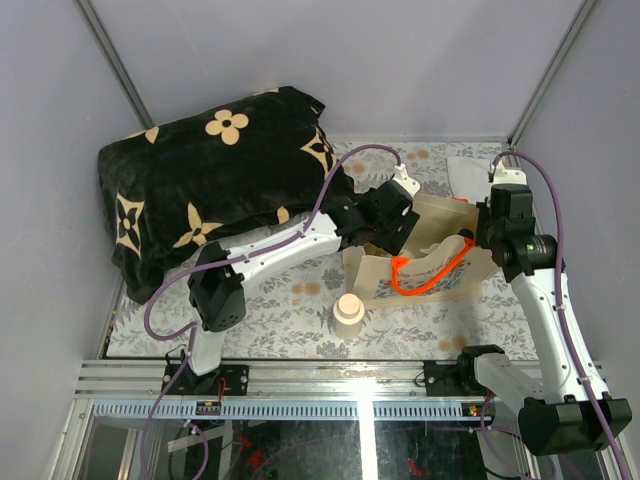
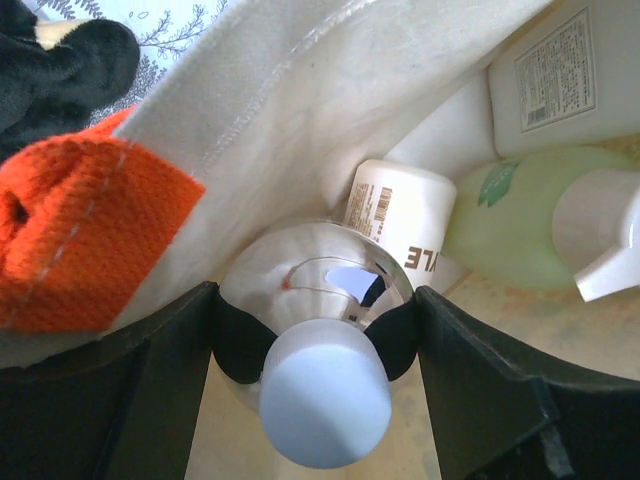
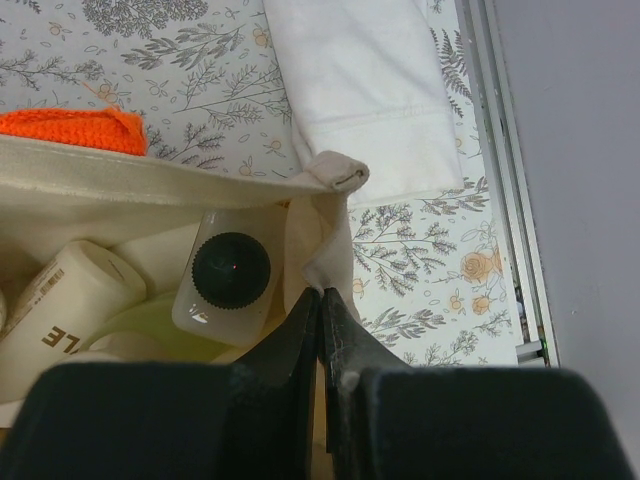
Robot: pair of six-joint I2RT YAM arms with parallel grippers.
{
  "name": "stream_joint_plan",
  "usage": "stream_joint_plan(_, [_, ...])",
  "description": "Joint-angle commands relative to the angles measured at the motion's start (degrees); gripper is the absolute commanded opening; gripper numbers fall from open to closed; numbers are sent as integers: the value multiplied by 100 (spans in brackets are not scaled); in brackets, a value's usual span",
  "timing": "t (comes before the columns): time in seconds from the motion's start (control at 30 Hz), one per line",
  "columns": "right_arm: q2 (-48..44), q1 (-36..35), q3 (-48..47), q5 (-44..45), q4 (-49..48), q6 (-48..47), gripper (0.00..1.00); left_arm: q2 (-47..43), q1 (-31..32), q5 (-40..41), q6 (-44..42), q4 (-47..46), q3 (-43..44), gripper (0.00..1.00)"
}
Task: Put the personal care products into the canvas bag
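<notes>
Left wrist: my left gripper (image 2: 315, 340) clamped silver round bottle (image 2: 310, 275), long axis down into canvas bag (image 2: 300, 120); right gripper (image 3: 322, 312) pinched rim, seemingly holding mouth open.

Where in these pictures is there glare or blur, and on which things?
Left wrist view: the silver round bottle carries a bright mirror-like reflection, and its cap looks soft. Right wrist view: the right gripper, shut on the canvas bag, is dark and blurred. Top view: bright glare on the front metal rail, but sharp.
</notes>
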State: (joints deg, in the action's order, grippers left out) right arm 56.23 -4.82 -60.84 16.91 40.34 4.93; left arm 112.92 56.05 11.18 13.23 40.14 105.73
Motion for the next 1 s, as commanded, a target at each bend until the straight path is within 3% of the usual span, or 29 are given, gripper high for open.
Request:
stream_joint_plan(0.0, [6,3,156,-53,411,-54,6,107,21,-260,168,-757,-210,0])
stream_joint_plan(0.3, [54,7,155,-47,387,-69,6,82,20,-475,258,-778,-264,0])
stream_joint_plan(0.57, [102,8,170,-88,354,-57,6,-85,70,-1238,127,-778,175,0])
stream_joint_plan(0.97, [94,7,169,-69,365,-58,6,215,493,-1796,-87,-736,504,0])
